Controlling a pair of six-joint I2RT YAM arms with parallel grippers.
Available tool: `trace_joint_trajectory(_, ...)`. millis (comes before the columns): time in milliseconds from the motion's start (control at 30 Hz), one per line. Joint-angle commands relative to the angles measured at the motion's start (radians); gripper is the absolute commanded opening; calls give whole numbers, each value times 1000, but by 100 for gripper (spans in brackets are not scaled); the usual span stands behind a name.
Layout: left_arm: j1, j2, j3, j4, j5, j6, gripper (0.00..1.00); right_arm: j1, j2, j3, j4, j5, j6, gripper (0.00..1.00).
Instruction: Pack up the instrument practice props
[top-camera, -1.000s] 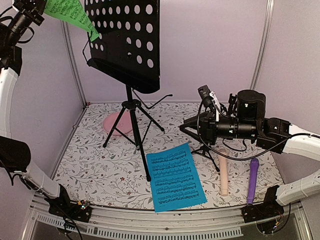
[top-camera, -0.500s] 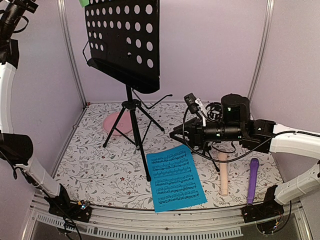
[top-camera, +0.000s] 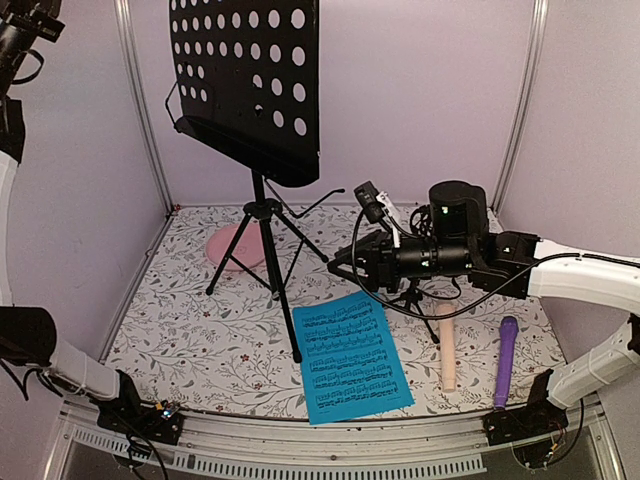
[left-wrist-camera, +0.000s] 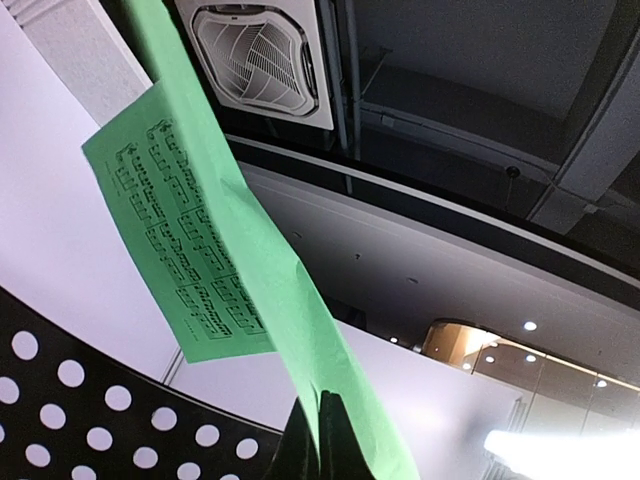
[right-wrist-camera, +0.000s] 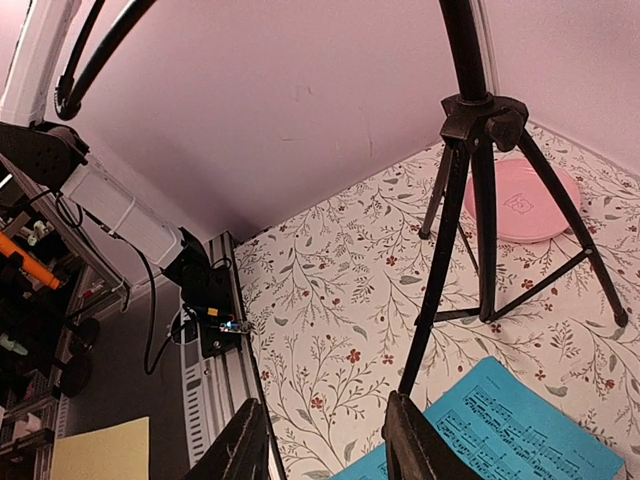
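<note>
Down on the flower-patterned table (top-camera: 190, 330), two smooth sticks lay near each other: a beige microphone (top-camera: 448, 350) and a purple microphone (top-camera: 506, 360). One flat blue sheet (top-camera: 352, 355) of printed music lay beside them. One black stand (top-camera: 255, 150), punched with round holes, stood on three legs against lilac walls (top-camera: 420, 90). The left claw (left-wrist-camera: 318, 440) pinched one green sheet (left-wrist-camera: 200, 250) high overhead; the right claw (right-wrist-camera: 325, 445) hung parted, empty.
</note>
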Motion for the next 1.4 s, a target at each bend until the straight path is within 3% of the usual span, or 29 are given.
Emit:
trace_joint_trajectory(0, -13, -90, -63, -99, 92, 140, 0, 0, -34, -1, 13, 29, -42, 41)
trace_joint_trajectory(200, -36, -192, -197, -140, 162, 196, 0, 0, -42, -9, 7, 53, -67, 41)
trace_joint_trajectory(500, -158, -303, -379, -175, 149, 299, 0, 0, -56, 11, -42, 87, -104, 41)
trace_joint_trajectory(933, -481, -270, -396, -312, 158, 512, 0, 0, -125, -9, -76, 191, -117, 41)
trace_joint_trajectory(1100, -622, -265, -456, -350, 191, 591, 0, 0, -176, -46, -82, 234, -99, 41)
trace_joint_trajectory(1200, -698, -271, -485, -453, 192, 685, 0, -1, -184, -50, -99, 243, -93, 41)
trace_joint_trajectory(1367, -771, -310, -619, -512, 218, 751, 0, -1, -180, -42, -125, 263, -99, 41)
